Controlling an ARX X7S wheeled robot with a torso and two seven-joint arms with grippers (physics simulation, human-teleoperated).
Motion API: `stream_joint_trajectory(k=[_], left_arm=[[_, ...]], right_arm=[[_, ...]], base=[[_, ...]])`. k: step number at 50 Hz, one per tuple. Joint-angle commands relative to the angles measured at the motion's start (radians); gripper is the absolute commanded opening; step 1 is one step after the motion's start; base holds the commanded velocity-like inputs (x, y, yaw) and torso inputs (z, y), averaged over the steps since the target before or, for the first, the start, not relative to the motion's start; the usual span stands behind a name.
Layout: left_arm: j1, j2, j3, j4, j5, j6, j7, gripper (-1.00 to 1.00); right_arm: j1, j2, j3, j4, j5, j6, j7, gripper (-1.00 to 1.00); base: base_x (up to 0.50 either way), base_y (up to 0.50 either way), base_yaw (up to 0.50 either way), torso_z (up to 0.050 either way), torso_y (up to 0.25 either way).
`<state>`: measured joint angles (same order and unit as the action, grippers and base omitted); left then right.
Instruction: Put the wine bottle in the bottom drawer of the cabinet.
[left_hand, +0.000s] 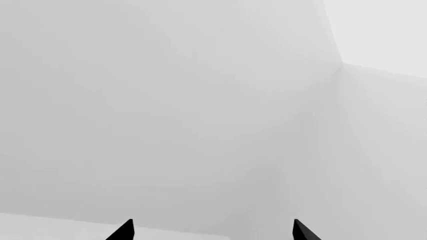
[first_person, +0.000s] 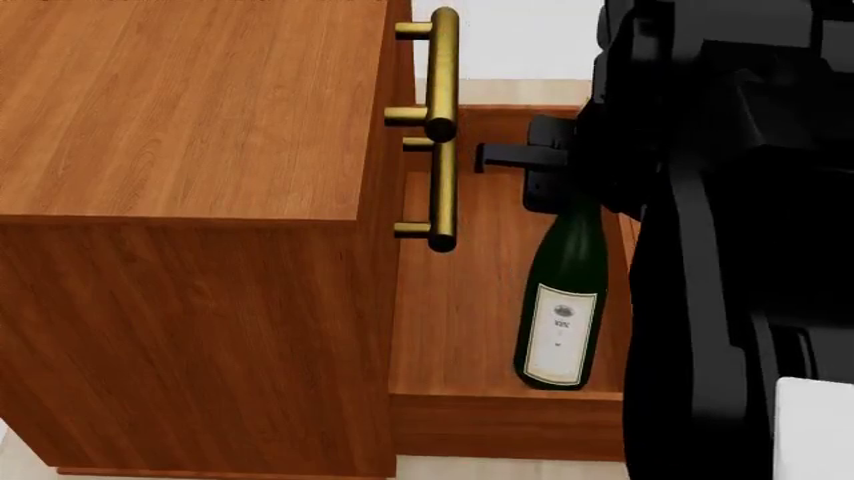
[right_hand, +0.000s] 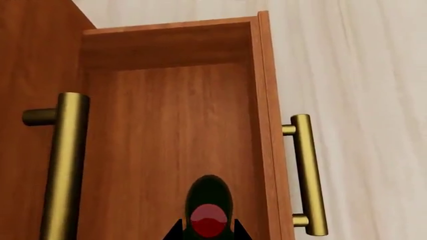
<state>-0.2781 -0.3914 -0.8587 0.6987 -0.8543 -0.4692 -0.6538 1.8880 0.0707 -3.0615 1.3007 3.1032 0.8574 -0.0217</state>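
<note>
Left wrist view: my left claw (left_hand: 212, 231) spread, facing only blank grey. Head view: my right claw (first_person: 561, 175) clenched on the wine bottle (first_person: 565, 300), inside the open bottom drawer (first_person: 467, 330) of the cabinet (first_person: 187, 200) near its front wall; release and closing remain. Right wrist view: the bottle's body is hidden.

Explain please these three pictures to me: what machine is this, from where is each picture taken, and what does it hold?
This is a simulated wheeled robot with two arms. The head view looks down from its head: you see the wooden cabinet with brass handles, its bottom drawer pulled open, and the wine bottle inside it. The black right arm's end effector is closed on the bottle's neck. The right wrist view comes from a camera near that end effector, looking along the bottle's top into the drawer. The left wrist view shows only the left end effector, open, before plain grey walls; it holds nothing.
</note>
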Motion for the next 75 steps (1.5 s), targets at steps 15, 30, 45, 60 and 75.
stream_joint_trajectory(k=[15,30,45,60,75], left_arm=[[0.000,-0.005,-0.003,0.006,-0.010,0.007,-0.005,1.00],[0.003,-0.001,-0.007,0.005,-0.017,0.018,0.000,1.00],[0.021,0.018,-0.009,0.001,-0.007,0.040,0.019,1.00],[0.027,0.015,-0.008,0.005,-0.011,0.037,0.012,1.00],[0.017,-0.004,0.004,0.000,-0.010,0.021,-0.008,1.00]], right_arm=[[-0.023,-0.024,-0.054,0.008,-0.013,-0.053,-0.049,-1.00],[-0.053,-0.029,-0.064,0.008,-0.034,-0.075,-0.069,-1.00],[-0.084,-0.037,-0.069,0.008,-0.046,-0.072,-0.085,-1.00],[-0.075,-0.040,-0.075,0.008,-0.105,-0.054,-0.157,-1.00],[-0.080,-0.038,-0.073,0.008,-0.112,-0.140,-0.139,-1.00]], base=[[0.00,0.00,0.00,0.000,0.001],[0.00,0.00,0.00,0.000,0.001],[0.00,0.00,0.00,0.000,0.000],[0.00,0.00,0.00,0.000,0.000],[0.00,0.00,0.00,0.000,0.000]])
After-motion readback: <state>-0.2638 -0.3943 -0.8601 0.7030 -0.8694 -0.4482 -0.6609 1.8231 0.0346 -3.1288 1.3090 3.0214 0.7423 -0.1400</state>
